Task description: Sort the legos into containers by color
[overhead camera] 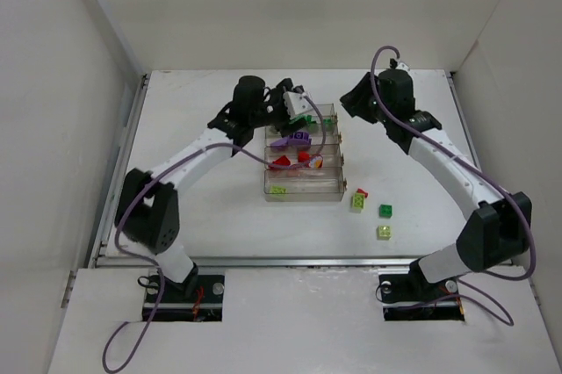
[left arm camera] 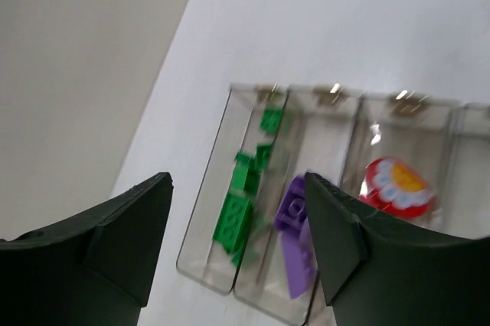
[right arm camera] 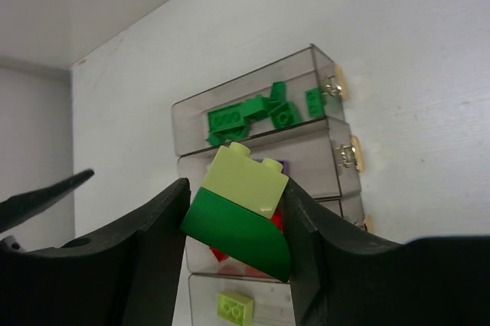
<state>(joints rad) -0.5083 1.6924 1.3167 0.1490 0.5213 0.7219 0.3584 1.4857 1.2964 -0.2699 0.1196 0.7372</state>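
Note:
The clear tray (overhead camera: 318, 190) holds the containers in parallel rows. My left gripper (left arm camera: 237, 182) hangs open above its far end, with nothing between the fingers. Under it lie green legos (left arm camera: 243, 205) in the end row, purple legos (left arm camera: 294, 236) in the row beside it, and a red piece (left arm camera: 394, 184) further on. My right gripper (right arm camera: 236, 223) is shut on a lime brick stacked on a dark green brick (right arm camera: 233, 234), held above the tray (right arm camera: 306, 159). A lime lego (right arm camera: 233, 305) lies in the nearest row. In the top view the right gripper (overhead camera: 353, 104) is just right of the tray's far end.
Loose legos lie on the table right of the tray: a lime one (overhead camera: 359, 202) with a red one (overhead camera: 363, 190) by it, a green one (overhead camera: 385, 210) and another lime one (overhead camera: 384, 232). White walls enclose the table on three sides.

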